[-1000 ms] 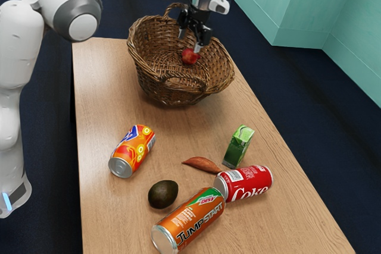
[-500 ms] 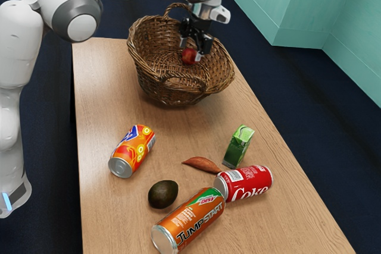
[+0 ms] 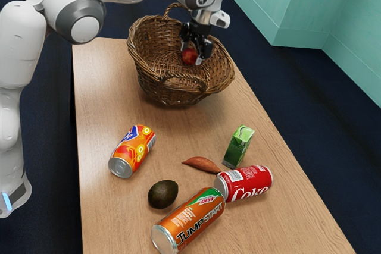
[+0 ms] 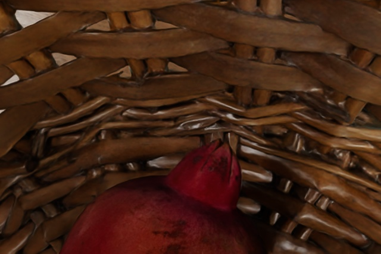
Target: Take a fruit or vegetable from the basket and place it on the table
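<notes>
Looks like rough wicker on the basket (image 3: pixel 156 87), glossy along some strands, and smooth with a soft sheen on the pomegranate (image 4: pixel 161 221). Shows wood grain on the table (image 3: pixel 107 96) and shiny metal on the Jumpstart can's end (image 3: pixel 164 240).

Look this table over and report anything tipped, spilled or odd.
Three drink cans lie on their sides on the table instead of standing: the Jumpstart can, the Coke can and the fruit-print can. No spill is visible around them.
</notes>
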Controlling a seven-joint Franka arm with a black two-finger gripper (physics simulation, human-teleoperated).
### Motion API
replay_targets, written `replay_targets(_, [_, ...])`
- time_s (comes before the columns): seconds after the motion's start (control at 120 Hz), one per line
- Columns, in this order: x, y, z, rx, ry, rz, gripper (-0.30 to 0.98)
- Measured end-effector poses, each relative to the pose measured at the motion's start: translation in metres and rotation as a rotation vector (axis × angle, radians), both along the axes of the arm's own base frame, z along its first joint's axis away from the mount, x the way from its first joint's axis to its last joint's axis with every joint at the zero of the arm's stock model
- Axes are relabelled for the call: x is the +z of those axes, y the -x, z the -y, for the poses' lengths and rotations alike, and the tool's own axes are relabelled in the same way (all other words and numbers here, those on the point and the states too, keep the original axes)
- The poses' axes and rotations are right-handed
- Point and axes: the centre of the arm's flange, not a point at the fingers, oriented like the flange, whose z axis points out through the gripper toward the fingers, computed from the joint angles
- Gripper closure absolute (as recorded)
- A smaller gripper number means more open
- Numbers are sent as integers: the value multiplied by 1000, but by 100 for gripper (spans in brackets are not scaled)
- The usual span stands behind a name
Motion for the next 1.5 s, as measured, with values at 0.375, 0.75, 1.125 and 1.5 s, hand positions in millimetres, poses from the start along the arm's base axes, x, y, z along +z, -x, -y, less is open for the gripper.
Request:
replay_targets(0.375, [11, 5, 5, -7, -2, 30, 35])
replay_targets(0.75, [164, 184, -36, 95, -33, 207, 34])
replay_targets(1.125, [148, 256, -92, 221, -13, 122, 34])
replay_targets(1.5, [144, 257, -90, 212, -7, 100, 3])
